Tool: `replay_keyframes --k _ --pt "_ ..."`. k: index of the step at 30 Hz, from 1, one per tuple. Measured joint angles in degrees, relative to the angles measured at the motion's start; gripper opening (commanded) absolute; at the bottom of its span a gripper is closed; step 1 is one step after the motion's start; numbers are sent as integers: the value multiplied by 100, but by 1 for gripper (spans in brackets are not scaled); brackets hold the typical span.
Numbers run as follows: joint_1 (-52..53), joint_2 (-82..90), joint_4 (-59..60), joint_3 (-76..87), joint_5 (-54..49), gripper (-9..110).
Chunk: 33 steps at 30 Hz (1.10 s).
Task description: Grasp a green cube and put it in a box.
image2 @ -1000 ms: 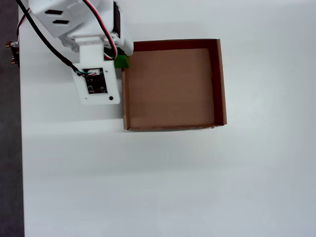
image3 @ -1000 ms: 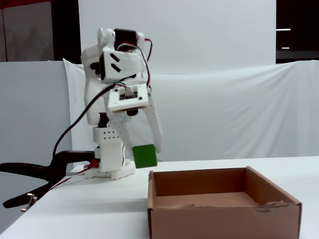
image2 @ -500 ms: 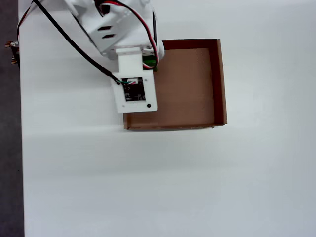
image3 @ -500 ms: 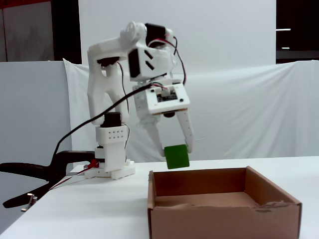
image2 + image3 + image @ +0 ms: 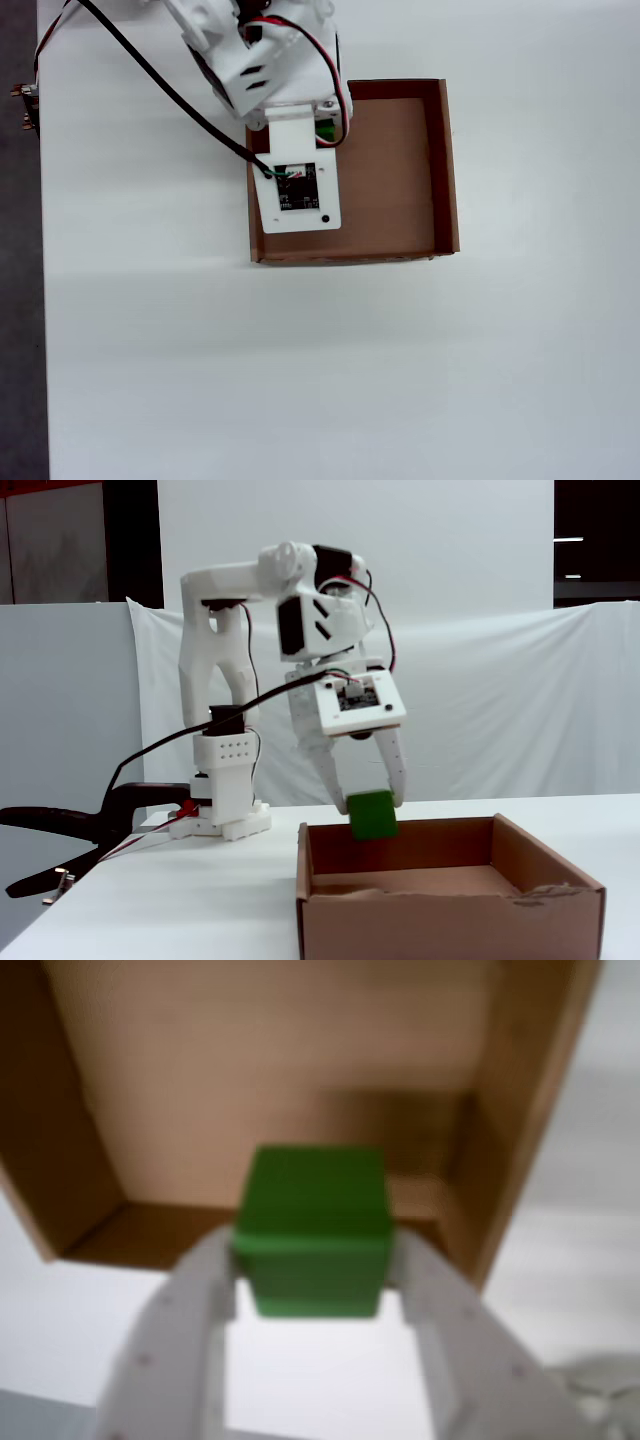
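My gripper [image 5: 315,1260] is shut on the green cube [image 5: 315,1230], with one white finger on each side of it. In the fixed view the cube [image 5: 372,815] hangs between the fingertips just above the far left rim of the brown cardboard box [image 5: 450,920]. In the overhead view the arm and its camera plate cover most of the cube; only a green sliver [image 5: 327,131] shows over the box's upper left part [image 5: 390,180]. The wrist view looks down into the box's bare bottom [image 5: 260,1070].
The arm's base [image 5: 222,820] stands on the white table behind and left of the box. A black clamp [image 5: 70,825] and cables sit at the table's left edge. Black and red wires [image 5: 150,75] run from the arm across the table's top left.
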Motion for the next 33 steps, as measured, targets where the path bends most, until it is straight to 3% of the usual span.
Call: replay_keyframes --k 18,33 --pt "369 -958 -1063 308 0 16" --pt "536 -1371 -1107 290 0 25"
